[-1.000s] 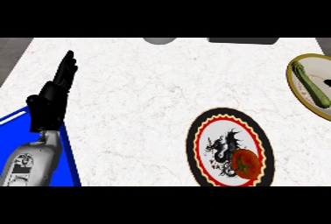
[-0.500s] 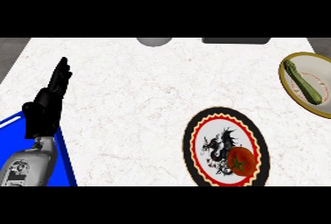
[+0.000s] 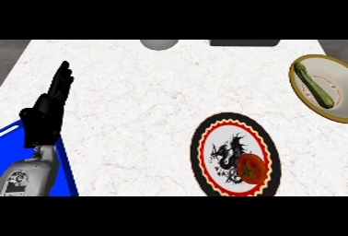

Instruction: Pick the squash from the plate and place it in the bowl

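A white marble counter (image 3: 149,115) fills the view; near the right side lies a round plate (image 3: 204,138) with a black rim, a red zigzag ring and a dark dragon figure, carrying a red tomato (image 3: 250,168) on its near right part; at the far right edge sits a cream bowl (image 3: 340,73) with an olive rim, and the green squash (image 3: 314,85) lies inside it, slanting from far left to near right; at the near left a blue surface (image 3: 65,175) shows; over it the left hand (image 3: 46,114) rests with straight fingers pointing far, holding nothing.
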You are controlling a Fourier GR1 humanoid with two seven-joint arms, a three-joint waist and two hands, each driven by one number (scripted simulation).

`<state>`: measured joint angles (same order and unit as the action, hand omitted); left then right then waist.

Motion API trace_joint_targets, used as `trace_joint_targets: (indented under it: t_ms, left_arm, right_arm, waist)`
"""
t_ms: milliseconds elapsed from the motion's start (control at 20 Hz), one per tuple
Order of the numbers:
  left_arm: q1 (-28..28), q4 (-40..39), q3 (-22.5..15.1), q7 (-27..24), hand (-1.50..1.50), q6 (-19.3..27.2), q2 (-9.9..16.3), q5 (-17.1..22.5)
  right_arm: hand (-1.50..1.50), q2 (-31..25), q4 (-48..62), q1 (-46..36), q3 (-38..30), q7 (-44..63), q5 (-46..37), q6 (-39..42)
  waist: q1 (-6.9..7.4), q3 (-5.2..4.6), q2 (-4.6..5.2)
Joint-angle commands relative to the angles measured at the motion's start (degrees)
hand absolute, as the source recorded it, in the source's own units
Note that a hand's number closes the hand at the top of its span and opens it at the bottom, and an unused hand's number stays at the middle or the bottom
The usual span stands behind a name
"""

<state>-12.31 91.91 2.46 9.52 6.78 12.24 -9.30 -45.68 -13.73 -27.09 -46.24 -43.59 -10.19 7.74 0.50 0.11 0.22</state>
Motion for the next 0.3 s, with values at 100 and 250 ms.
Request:
trace_joint_targets:
  t_ms: [100,250]
  left_arm:
    - [0.99,1.4,1.85,-0.33,0.0,-1.06,0.37,0.78]
    - [-0.97,-3.16,0.88,-1.25,0.0,-0.24,-1.34,-0.83]
  right_arm:
    - [-1.5,1.86,-1.4,5.51,1.53,-5.52,2.49,2.42]
    - [-1.5,1.85,-2.0,3.54,3.1,-3.12,3.44,1.89]
  waist:
    - [-0.07,-0.03,-0.08]
    - [-0.11,-0.03,-0.03]
